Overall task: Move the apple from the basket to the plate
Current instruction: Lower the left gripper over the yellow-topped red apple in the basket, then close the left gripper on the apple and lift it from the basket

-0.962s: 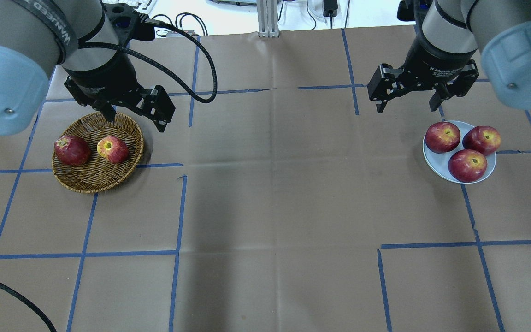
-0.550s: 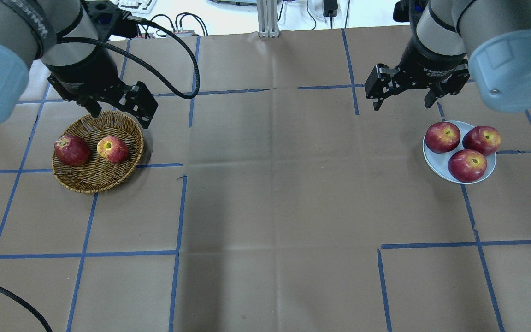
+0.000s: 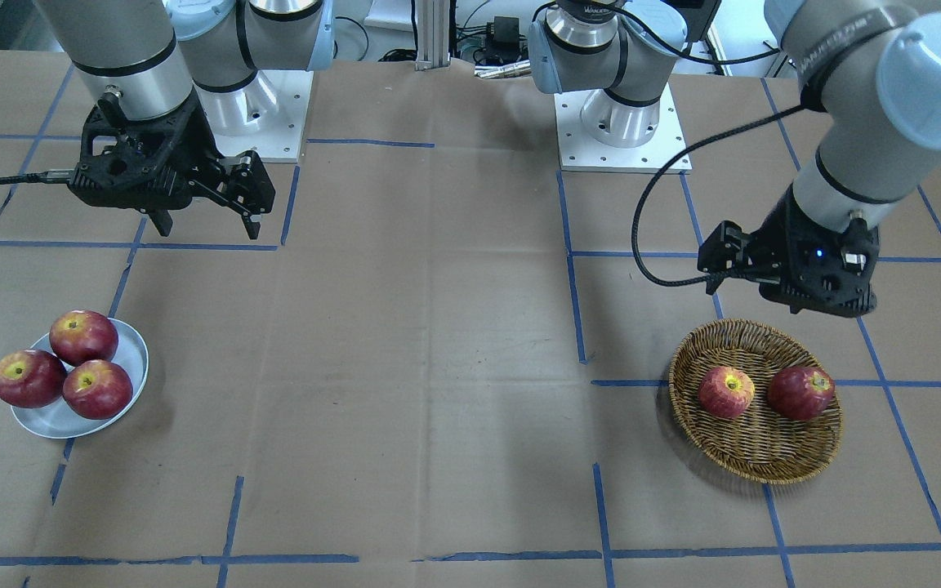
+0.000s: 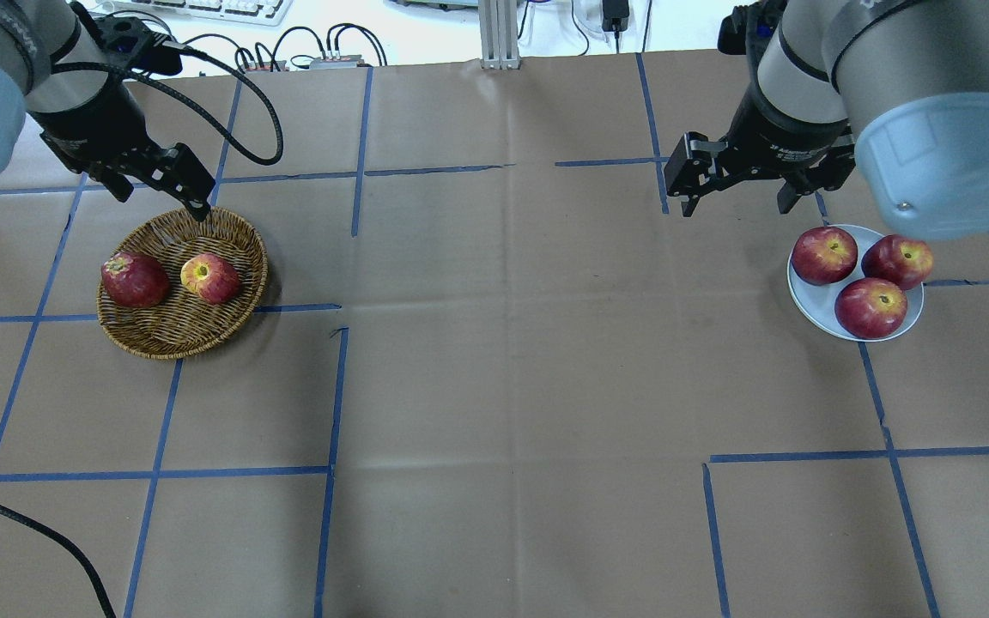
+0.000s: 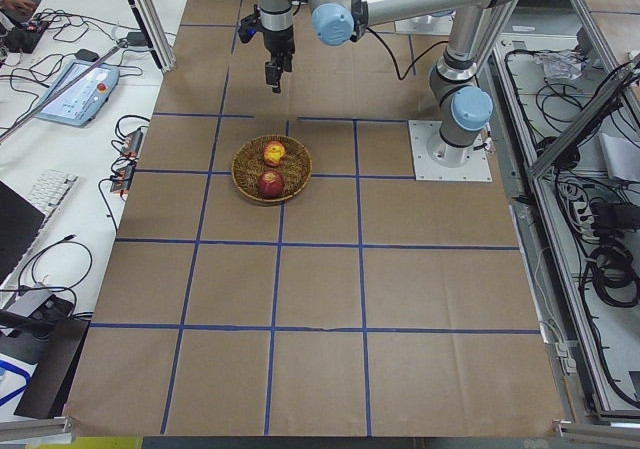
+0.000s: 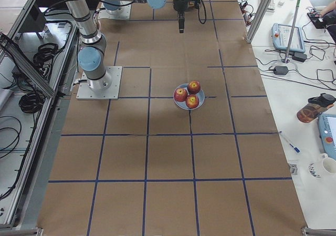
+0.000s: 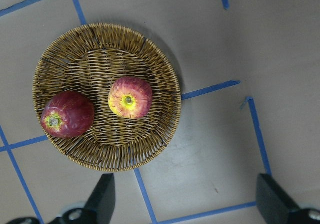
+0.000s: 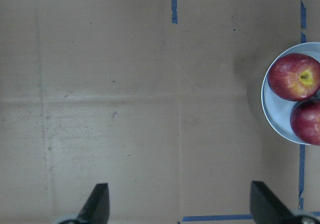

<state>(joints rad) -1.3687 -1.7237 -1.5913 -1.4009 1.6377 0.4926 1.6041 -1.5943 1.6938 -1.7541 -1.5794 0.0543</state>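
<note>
The paler pinkish-red apple (image 4: 210, 278) with a yellow stem patch lies in the brown wicker basket (image 4: 177, 343) at the left, beside a darker red apple (image 4: 134, 279). It also shows in the front view (image 3: 725, 391) and the left wrist view (image 7: 130, 97). My left gripper (image 4: 161, 200) is open and empty, raised behind the basket's far rim. The grey-blue plate (image 4: 810, 305) at the right holds three red apples. My right gripper (image 4: 735, 204) is open and empty, raised behind and left of the plate (image 8: 274, 115).
Brown paper with blue tape lines covers the table. The plate's apples (image 4: 870, 307) fill most of it. A black cable (image 4: 237, 94) loops from the left wrist. The arm bases (image 3: 622, 122) stand at the robot's edge of the table.
My left gripper has moved back and to the left, to the basket's far rim. My right gripper has shifted slightly left. The apples have not moved.
</note>
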